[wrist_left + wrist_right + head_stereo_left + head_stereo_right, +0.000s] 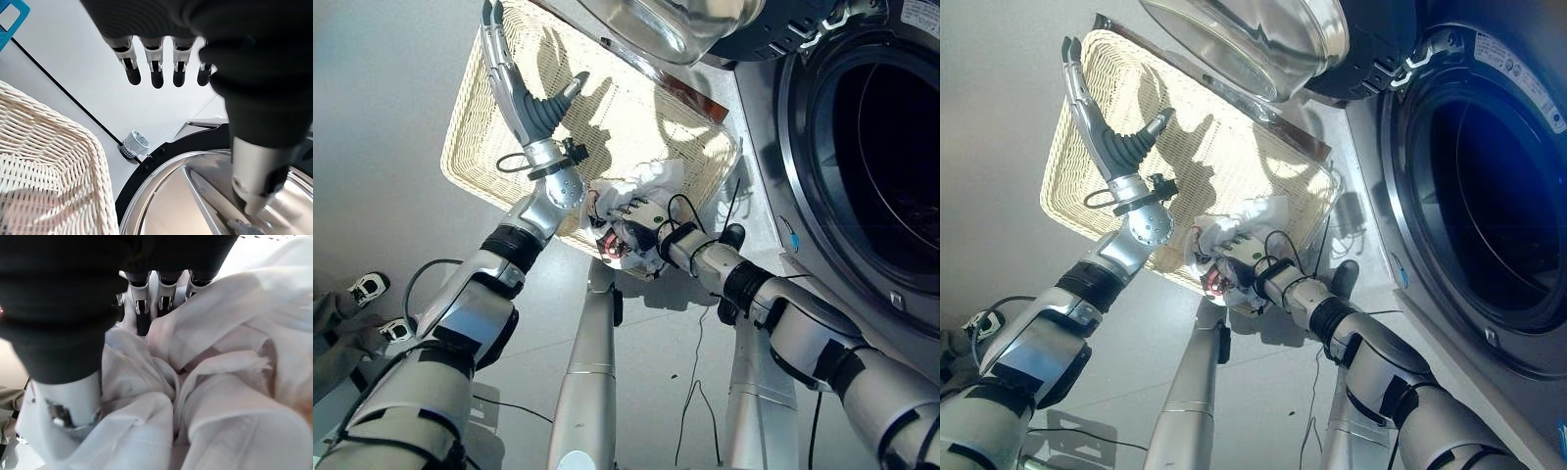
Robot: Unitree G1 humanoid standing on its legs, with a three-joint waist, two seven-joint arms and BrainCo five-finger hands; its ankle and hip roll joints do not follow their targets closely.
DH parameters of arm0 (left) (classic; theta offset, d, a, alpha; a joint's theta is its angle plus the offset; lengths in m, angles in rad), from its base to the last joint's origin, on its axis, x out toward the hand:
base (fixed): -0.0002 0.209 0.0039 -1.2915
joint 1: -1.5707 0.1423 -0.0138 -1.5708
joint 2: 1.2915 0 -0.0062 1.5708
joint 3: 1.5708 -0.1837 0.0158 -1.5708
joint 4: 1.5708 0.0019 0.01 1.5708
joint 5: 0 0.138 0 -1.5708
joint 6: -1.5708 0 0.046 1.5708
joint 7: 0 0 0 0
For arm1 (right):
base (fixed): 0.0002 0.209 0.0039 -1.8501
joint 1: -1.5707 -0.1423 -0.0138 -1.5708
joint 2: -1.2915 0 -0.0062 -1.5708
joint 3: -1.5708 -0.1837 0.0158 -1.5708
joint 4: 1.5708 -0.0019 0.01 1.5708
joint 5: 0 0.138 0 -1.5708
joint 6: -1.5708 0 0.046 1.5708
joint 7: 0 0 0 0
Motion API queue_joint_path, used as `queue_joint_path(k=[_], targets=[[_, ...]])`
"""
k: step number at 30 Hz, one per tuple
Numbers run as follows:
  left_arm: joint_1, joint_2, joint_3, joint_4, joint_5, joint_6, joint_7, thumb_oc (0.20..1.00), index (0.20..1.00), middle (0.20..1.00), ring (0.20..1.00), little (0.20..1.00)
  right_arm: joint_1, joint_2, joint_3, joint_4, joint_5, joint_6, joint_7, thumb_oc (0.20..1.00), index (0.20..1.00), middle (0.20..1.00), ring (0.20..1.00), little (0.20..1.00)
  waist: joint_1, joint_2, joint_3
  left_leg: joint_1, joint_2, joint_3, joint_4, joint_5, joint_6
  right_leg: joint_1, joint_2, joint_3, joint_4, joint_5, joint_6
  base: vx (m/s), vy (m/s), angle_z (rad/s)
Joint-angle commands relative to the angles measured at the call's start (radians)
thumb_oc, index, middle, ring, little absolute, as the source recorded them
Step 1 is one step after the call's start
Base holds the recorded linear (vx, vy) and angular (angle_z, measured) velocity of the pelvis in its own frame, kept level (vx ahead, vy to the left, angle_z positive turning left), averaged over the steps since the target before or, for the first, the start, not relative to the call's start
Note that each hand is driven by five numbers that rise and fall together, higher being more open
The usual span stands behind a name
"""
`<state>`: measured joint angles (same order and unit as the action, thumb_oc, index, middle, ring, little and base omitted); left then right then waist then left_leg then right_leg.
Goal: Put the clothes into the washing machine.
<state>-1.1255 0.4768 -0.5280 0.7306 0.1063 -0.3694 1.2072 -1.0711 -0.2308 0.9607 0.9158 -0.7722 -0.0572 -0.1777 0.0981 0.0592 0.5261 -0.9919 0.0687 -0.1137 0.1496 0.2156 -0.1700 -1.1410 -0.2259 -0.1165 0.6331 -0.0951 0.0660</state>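
Note:
A crumpled white cloth [651,181] lies in the near corner of a pale wicker basket [470,117] on the floor. My right hand [641,215] is on top of the cloth. In the right wrist view its fingers [142,308] dig into the white folds [234,357] and its thumb presses in from the side. A bit of red-patterned fabric [612,250] shows under the hand. My left hand [524,103] is held up over the left end of the basket, fingers straight and open, holding nothing. The washing machine's dark drum opening [891,147] is at the right.
The machine's round glass door [675,24] stands open, hanging over the basket's far side, close past my left hand's fingers [156,73]. A person's shoe [367,289] and leg show at the lower left on the grey floor.

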Motion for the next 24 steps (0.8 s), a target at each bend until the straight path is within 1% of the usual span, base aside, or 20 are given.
queue_joint_path(k=[1, 4, 11, 16, 19, 20, 21, 23, 24], targets=[[-0.073, -0.016, 0.064, 0.004, 0.06, -0.026, 0.033, 1.0, 1.0, 1.0, 1.0, 1.0, 0.028, -0.025, 0.023, 0.124, -0.037, 0.083, 0.117, 0.2, 0.2, 0.2, 0.2, 0.2, 0.0, 0.063, -0.006, -0.047, -0.036, 0.057, 0.084, -0.035, 0.086, 0.048, 0.033, -0.008, -0.267, 0.23, 0.056, 0.0, 0.0, 0.0], [-0.071, -0.016, 0.066, -0.002, 0.061, -0.025, 0.035, 1.0, 1.0, 1.0, 1.0, 1.0, 0.037, -0.025, 0.026, 0.124, -0.048, 0.094, 0.115, 0.2, 0.2, 0.2, 0.2, 0.2, 0.0, 0.063, -0.006, -0.048, -0.035, 0.057, 0.082, -0.034, 0.086, 0.049, 0.034, -0.007, -0.268, 0.229, 0.055, 0.0, 0.0, 0.0], [-0.07, -0.014, 0.07, -0.002, 0.057, -0.028, 0.034, 1.0, 1.0, 1.0, 1.0, 1.0, 0.05, -0.034, 0.016, 0.133, -0.063, 0.089, 0.097, 0.2, 0.2, 0.2, 0.2, 0.2, -0.006, 0.055, -0.006, -0.046, -0.032, 0.059, 0.08, -0.035, 0.087, 0.05, 0.037, -0.006, -0.269, 0.231, 0.055, 0.0, 0.0, 0.0], [-0.062, -0.018, 0.08, -0.007, 0.063, -0.031, 0.034, 1.0, 1.0, 1.0, 1.0, 1.0, 0.058, -0.034, 0.008, 0.133, -0.061, 0.081, 0.098, 0.2, 0.2, 0.2, 0.2, 0.2, -0.009, 0.055, -0.006, -0.044, -0.033, 0.062, 0.08, -0.036, 0.087, 0.05, 0.041, -0.005, -0.268, 0.231, 0.054, 0.0, 0.0, 0.0], [-0.06, -0.02, 0.08, -0.008, 0.059, -0.031, 0.035, 1.0, 1.0, 1.0, 1.0, 1.0, 0.066, -0.036, 0.004, 0.133, -0.032, 0.081, 0.099, 0.2, 0.2, 0.2, 0.2, 0.2, -0.01, 0.056, -0.006, -0.043, -0.032, 0.063, 0.08, -0.036, 0.087, 0.051, 0.041, -0.004, -0.266, 0.229, 0.053, 0.0, 0.0, 0.0], [-0.059, -0.02, 0.082, -0.009, 0.058, -0.032, 0.036, 1.0, 1.0, 1.0, 1.0, 1.0, 0.069, -0.035, -0.001, 0.132, -0.004, 0.085, 0.108, 0.2, 0.2, 0.2, 0.2, 0.2, -0.011, 0.056, -0.006, -0.041, -0.032, 0.065, 0.079, -0.036, 0.088, 0.05, 0.043, -0.003, -0.266, 0.229, 0.053, 0.0, 0.0, 0.0], [-0.057, -0.02, 0.083, -0.011, 0.053, -0.034, 0.035, 1.0, 1.0, 1.0, 1.0, 1.0, 0.076, -0.036, -0.005, 0.129, 0.078, 0.097, 0.122, 0.2, 0.2, 0.2, 0.2, 0.2, -0.012, 0.057, -0.006, -0.042, -0.032, 0.066, 0.079, -0.036, 0.089, 0.051, 0.043, -0.002, -0.266, 0.228, 0.052, 0.0, 0.0, 0.0], [-0.055, -0.018, 0.087, -0.016, 0.038, -0.039, 0.03, 1.0, 1.0, 1.0, 1.0, 1.0, 0.104, -0.028, -0.046, 0.126, 0.356, 0.11, 0.144, 0.2, 0.2, 0.2, 0.2, 0.2, -0.015, 0.058, -0.006, -0.043, -0.029, 0.068, 0.076, -0.033, 0.089, 0.048, 0.044, -0.002, -0.263, 0.227, 0.048, 0.0, 0.0, 0.0], [-0.056, -0.015, 0.087, -0.016, 0.022, -0.044, 0.021, 1.0, 1.0, 1.0, 1.0, 1.0, 0.118, -0.021, -0.083, 0.127, 0.547, 0.1, 0.164, 0.2, 0.2, 0.2, 0.2, 0.2, -0.015, 0.058, -0.006, -0.04, -0.028, 0.069, 0.075, -0.031, 0.09, 0.05, 0.045, -0.002, -0.26, 0.225, 0.045, 0.0, 0.0, 0.0]])
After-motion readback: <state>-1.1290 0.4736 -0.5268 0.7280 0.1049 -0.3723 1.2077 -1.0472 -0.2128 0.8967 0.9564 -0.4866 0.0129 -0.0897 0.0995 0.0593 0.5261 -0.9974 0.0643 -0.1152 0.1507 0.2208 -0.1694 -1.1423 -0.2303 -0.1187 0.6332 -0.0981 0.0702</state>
